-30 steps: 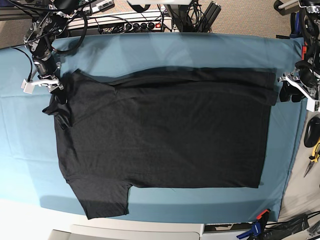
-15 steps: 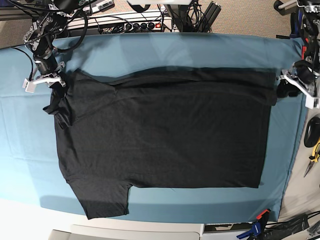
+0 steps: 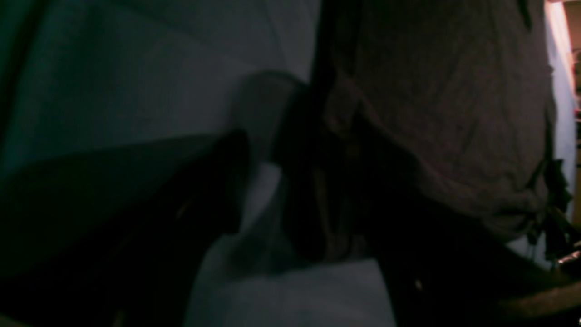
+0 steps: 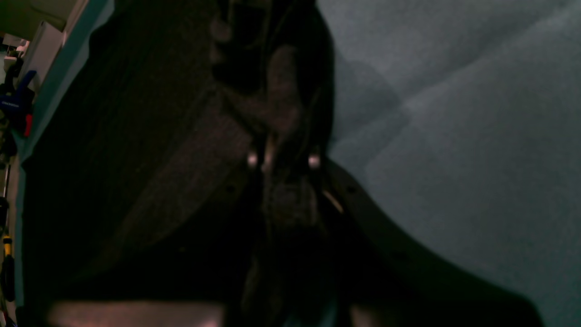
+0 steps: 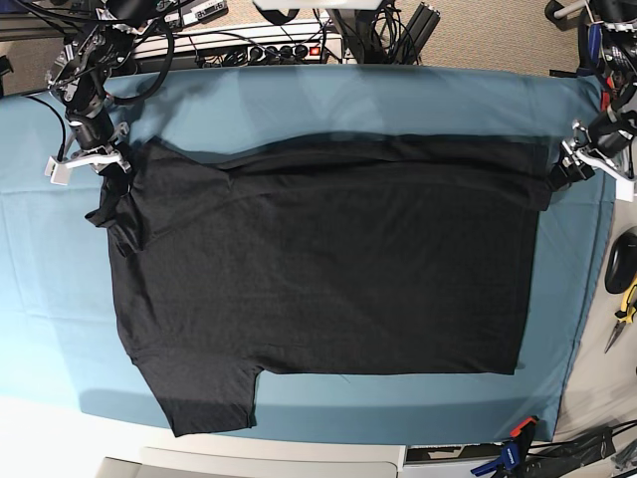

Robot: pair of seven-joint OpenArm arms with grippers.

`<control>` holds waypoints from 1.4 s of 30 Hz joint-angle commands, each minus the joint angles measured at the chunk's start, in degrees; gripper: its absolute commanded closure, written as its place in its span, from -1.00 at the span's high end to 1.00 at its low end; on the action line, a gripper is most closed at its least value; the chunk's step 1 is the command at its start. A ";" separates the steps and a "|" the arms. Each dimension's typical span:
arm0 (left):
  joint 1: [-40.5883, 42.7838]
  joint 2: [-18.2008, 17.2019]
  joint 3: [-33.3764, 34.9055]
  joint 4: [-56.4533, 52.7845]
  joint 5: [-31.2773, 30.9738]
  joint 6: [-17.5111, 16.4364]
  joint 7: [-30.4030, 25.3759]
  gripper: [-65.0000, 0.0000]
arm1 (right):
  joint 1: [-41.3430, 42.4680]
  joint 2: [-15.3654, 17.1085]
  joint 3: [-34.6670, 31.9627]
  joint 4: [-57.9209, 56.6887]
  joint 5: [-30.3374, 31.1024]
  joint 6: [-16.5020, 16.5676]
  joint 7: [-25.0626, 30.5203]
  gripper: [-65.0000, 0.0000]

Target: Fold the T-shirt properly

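Observation:
The black T-shirt (image 5: 328,269) lies spread flat on the teal table cloth (image 5: 328,105), with its far edge folded over. In the base view my right gripper (image 5: 114,167) sits at the shirt's far-left shoulder corner. The right wrist view shows that gripper (image 4: 277,81) shut on a bunch of the dark fabric (image 4: 136,159). My left gripper (image 5: 565,171) is at the far-right hem corner. In the left wrist view it (image 3: 265,136) stands open, cloth showing through the gap, and the shirt's edge (image 3: 445,113) lies against one finger.
Cables and electronics (image 5: 249,45) line the table's far edge. Yellow-handled pliers (image 5: 625,309) and a dark object lie off the cloth on the right. A clamp (image 5: 513,448) sits at the front right corner. The white table edge (image 5: 80,428) runs along the front.
My right gripper has closed on the shoulder fabric and shifted slightly toward the far side. My left gripper has moved toward the far side, onto the hem corner.

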 commanded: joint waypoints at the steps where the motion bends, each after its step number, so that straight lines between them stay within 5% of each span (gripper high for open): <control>1: 0.31 -0.70 0.07 0.24 1.31 0.48 2.73 -0.13 | 0.46 0.96 0.11 0.94 0.66 0.61 1.18 -1.00; 11: 0.39 -0.70 0.24 0.46 -2.12 -2.36 5.25 -0.15 | 0.48 0.96 0.11 0.94 0.33 0.61 1.18 -1.00; 21: 0.02 -0.70 7.48 0.46 -1.97 -3.98 4.70 -0.17 | 0.46 0.96 0.11 0.94 0.28 0.61 1.18 -1.00; 23: -0.11 -0.72 7.48 0.46 -1.27 -3.96 4.44 -0.30 | 0.46 0.96 0.11 0.94 0.31 0.61 1.18 -1.00; 26: -0.09 -0.72 7.48 0.46 -1.14 -3.96 4.07 -0.93 | 0.46 0.96 0.11 0.94 0.31 0.61 1.16 -1.00; 27: -0.09 -0.72 7.48 0.46 -1.16 -3.98 3.96 -1.00 | 0.46 0.98 0.11 0.94 0.31 0.61 1.09 -1.00; 42: 1.20 -2.27 7.41 2.38 -0.79 -5.46 4.68 -1.00 | -6.14 9.53 0.11 0.96 4.76 2.54 -1.53 -1.00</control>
